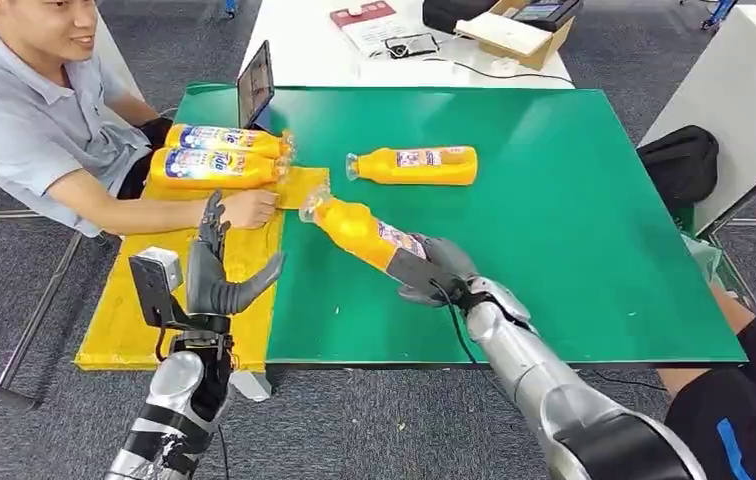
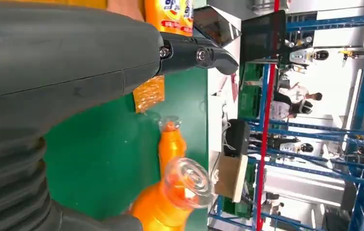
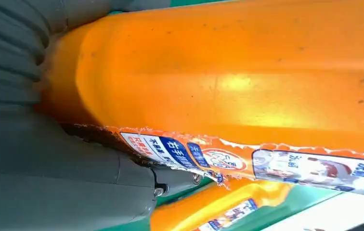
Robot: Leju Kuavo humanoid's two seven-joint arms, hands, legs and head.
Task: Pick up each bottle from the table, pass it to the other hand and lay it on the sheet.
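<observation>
My right hand (image 1: 432, 272) grips an orange bottle (image 1: 359, 229) by its base, held above the green mat with its clear cap toward the yellow sheet (image 1: 134, 318). Up close, its orange body (image 3: 228, 72) and torn label show against the right hand (image 3: 50, 183). My left hand (image 1: 216, 272) is raised over the sheet, fingers apart, holding nothing. From the left wrist I see the held bottle's cap (image 2: 187, 177) beyond the left hand (image 2: 64, 62). Another orange bottle (image 1: 416, 165) lies on the mat. Two bottles (image 1: 216, 155) lie on the sheet's far end.
A person sits at the left with a hand (image 1: 249, 208) resting on the sheet beside the two bottles. A tablet (image 1: 254, 85) stands at the far edge of the green mat (image 1: 574, 230). A black bag (image 1: 682, 162) sits right of the table.
</observation>
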